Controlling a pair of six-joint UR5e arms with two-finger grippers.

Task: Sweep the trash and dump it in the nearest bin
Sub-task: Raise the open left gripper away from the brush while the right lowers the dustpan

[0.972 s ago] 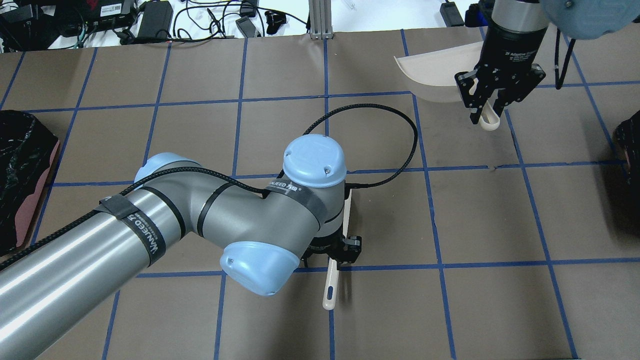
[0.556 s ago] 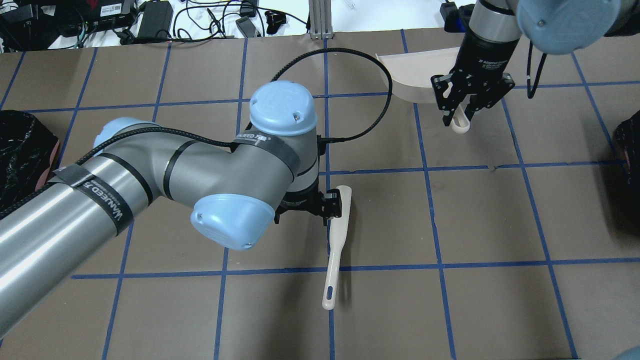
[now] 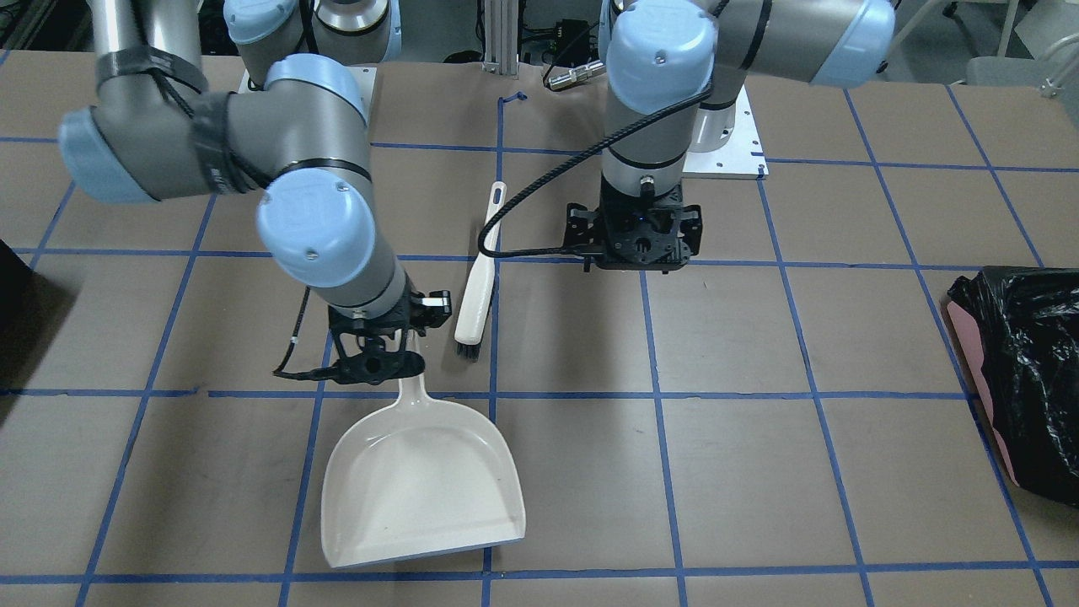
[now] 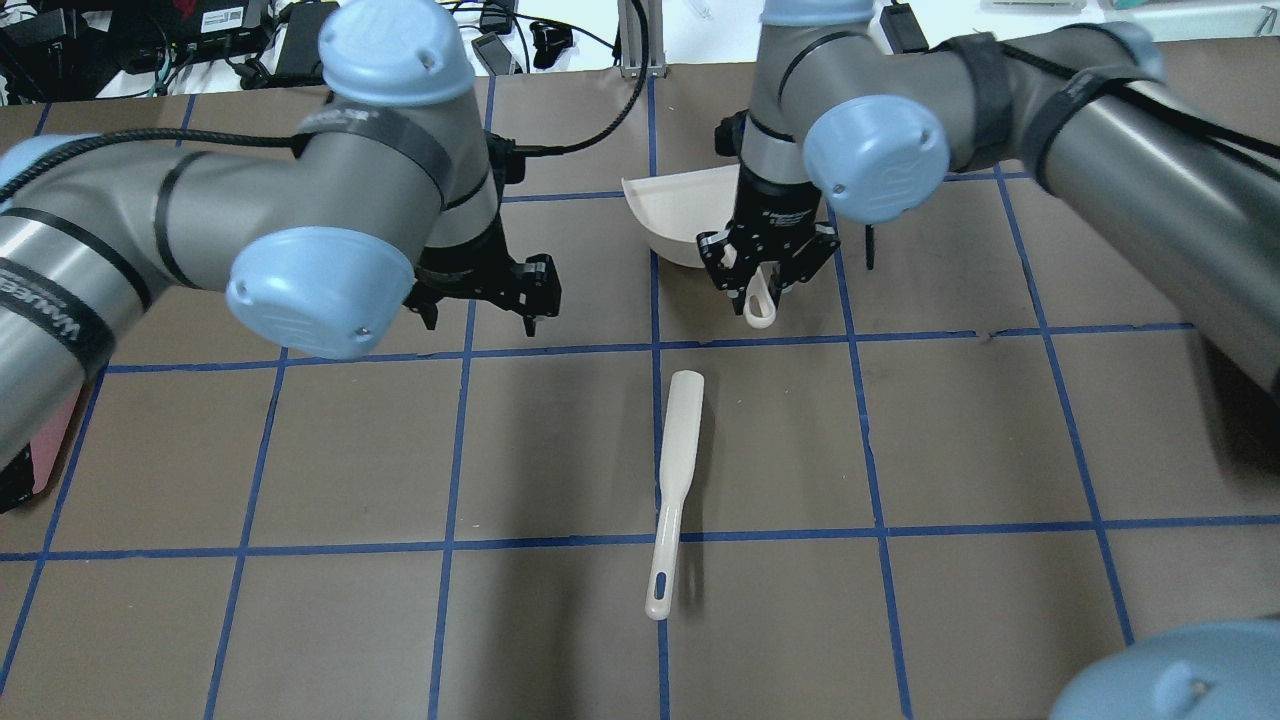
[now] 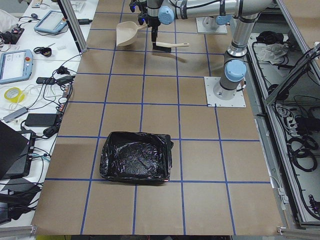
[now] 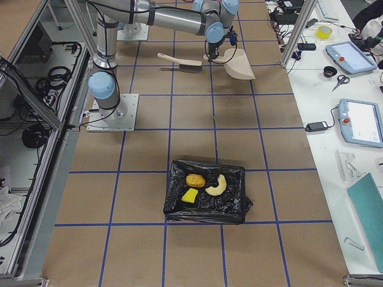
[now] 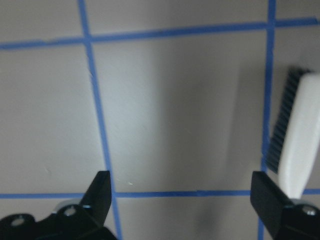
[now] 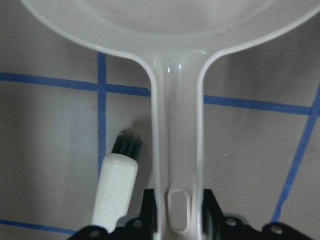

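**In the black bin, all three pieces are sitting: the sweep looks done**

Across the table [image 4: 960, 600], everything is arranging itself around the brush [image 4: 675, 480], which is lying flat and untouched at the centre.

The black bin [image 6: 233, 203] is standing well apart from the brush, toward the table's end on the robot's right. It is holding the whole load.

The dustpan [image 3: 421, 480] is sitting just beyond the brush's bristle end, its scoop empty. The right gripper [image 4: 763, 288] is clamping its handle between closed fingers. The left gripper [image 4: 480, 315] is hovering beside the bristle end on the robot's left, jaws wide apart and holding nothing.

Down in the bin, far from the brush, the roll [image 6: 195, 180], the croissant [image 6: 216, 185] and the wedge [image 6: 190, 196] are lying close together.

I'm judging all three as light. The wedge looks spongy enough to squash under a pinch, and the roll is glossy and rounded, so it is likely to slip or roll. They are better pushed with bristles than gripped. For the brush itself, stiff and light, the slim handle near its middle is the place to take hold.
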